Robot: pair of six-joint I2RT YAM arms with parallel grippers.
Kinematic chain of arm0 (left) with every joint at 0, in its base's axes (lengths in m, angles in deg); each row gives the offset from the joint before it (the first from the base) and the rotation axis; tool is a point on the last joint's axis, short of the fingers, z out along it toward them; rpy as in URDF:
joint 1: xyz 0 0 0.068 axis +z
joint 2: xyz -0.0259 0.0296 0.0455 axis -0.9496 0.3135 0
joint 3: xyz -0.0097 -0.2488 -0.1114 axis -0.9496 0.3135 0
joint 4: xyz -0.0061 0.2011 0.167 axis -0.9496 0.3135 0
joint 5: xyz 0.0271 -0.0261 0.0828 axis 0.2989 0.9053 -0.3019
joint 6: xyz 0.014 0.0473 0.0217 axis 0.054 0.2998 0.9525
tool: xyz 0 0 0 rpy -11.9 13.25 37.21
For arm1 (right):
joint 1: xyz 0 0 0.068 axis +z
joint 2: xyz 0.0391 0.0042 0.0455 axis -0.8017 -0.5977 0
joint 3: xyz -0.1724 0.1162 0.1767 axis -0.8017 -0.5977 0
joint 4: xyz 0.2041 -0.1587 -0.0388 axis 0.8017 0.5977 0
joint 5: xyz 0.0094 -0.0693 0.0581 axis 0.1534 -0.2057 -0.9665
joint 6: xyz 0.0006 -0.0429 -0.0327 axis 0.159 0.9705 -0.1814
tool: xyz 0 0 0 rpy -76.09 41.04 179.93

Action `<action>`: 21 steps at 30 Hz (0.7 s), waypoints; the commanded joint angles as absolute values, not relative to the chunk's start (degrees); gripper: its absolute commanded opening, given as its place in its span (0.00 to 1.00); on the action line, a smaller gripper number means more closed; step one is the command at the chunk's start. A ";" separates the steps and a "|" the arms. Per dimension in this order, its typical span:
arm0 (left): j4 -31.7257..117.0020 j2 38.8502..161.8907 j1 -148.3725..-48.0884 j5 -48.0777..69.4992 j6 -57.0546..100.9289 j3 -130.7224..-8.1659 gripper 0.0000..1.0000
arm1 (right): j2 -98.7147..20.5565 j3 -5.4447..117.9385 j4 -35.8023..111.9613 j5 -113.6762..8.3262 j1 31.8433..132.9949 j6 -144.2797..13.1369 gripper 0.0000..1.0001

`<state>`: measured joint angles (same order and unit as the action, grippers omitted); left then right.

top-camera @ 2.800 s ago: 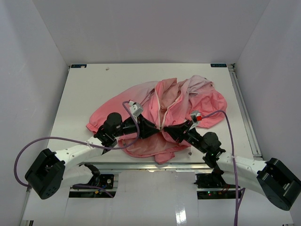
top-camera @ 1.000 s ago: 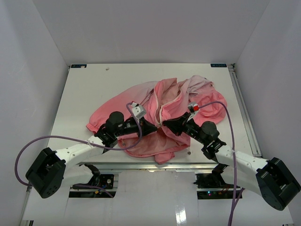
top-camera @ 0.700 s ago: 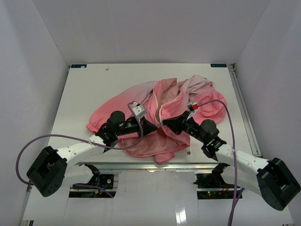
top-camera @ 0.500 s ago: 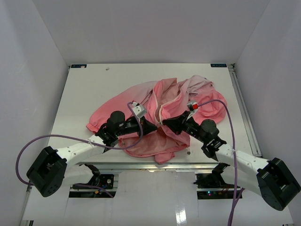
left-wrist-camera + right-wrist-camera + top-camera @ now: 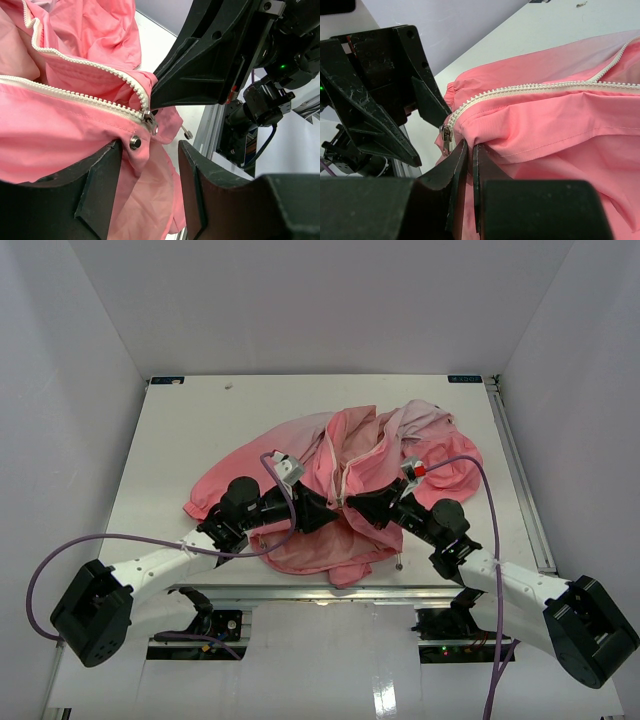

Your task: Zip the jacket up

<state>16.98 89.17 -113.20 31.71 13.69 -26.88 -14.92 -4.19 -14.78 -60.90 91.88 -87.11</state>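
The table carries the jacket at centre. The garment is spread and rumpled, with its near hem hanging just over the table's near edge.

Left side: the left gripper reaches in well above the table at the jacket's lifted front edge. In the left wrist view its fingers stand spread apart, and pink fabric lies in the gap between them. A snap stud sits on the hem just ahead of the left finger. Whether either finger presses the cloth cannot be told.

Centre: two rows of pale zipper teeth converge at the metal slider, which lies just beyond the stud. Above the slider the rows are parted and the front is open.

Right side: the right gripper comes in from the opposite side, its tip just beside the left one. In the right wrist view its fingers are pressed nearly together, pinching a fold of the jacket's edge right beside the slider. The zipper row runs away from them towards the upper right.
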 commanded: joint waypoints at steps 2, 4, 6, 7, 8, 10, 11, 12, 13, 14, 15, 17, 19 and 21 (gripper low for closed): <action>14.32 89.02 -113.36 30.99 11.40 -27.92 0.61 | -13.87 -5.09 -20.79 -62.26 91.61 -87.41 0.08; 13.65 89.81 -113.30 31.29 11.17 -28.07 0.59 | -13.88 -5.22 -20.96 -62.30 91.61 -87.41 0.08; 12.73 90.47 -113.30 31.79 10.93 -28.12 0.54 | -13.94 -5.37 -20.96 -62.35 91.61 -87.41 0.08; 12.09 90.75 -113.30 32.12 10.80 -28.10 0.49 | -13.90 -5.43 -20.98 -62.38 91.61 -87.41 0.08; 11.32 91.00 -113.30 32.49 10.58 -27.95 0.44 | -13.91 -5.51 -21.05 -62.52 91.62 -87.41 0.08; 10.92 91.56 -113.30 33.44 10.58 -28.03 0.26 | -13.98 -5.59 -21.13 -62.52 91.62 -87.41 0.08; 10.82 91.66 -113.38 33.63 10.50 -28.04 0.21 | -13.98 -5.67 -21.06 -62.52 91.61 -87.33 0.08; 10.74 91.75 -113.39 33.65 10.49 -28.04 0.13 | -14.06 -5.68 -21.05 -62.52 91.69 -87.32 0.08; 10.78 91.65 -113.33 33.65 10.49 -27.98 0.07 | -14.18 -5.68 -21.11 -62.47 91.64 -87.26 0.08; 10.86 91.59 -113.35 33.65 10.53 -27.90 0.04 | -14.34 -5.68 -21.14 -62.44 91.61 -87.23 0.08; 10.90 91.41 -113.36 33.69 10.72 -27.79 0.01 | -14.49 -5.64 -21.14 -62.44 91.61 -87.23 0.08; 11.02 90.96 -113.32 33.74 11.07 -27.58 0.00 | -14.60 -5.47 -21.12 -62.52 91.61 -87.18 0.08; 11.55 90.69 -113.39 33.87 11.56 -27.51 0.00 | -14.54 -5.26 -21.05 -62.59 91.61 -87.32 0.08; 12.73 90.62 -113.39 34.00 12.62 -27.51 0.00 | -14.29 -4.90 -20.63 -62.35 91.61 -87.32 0.08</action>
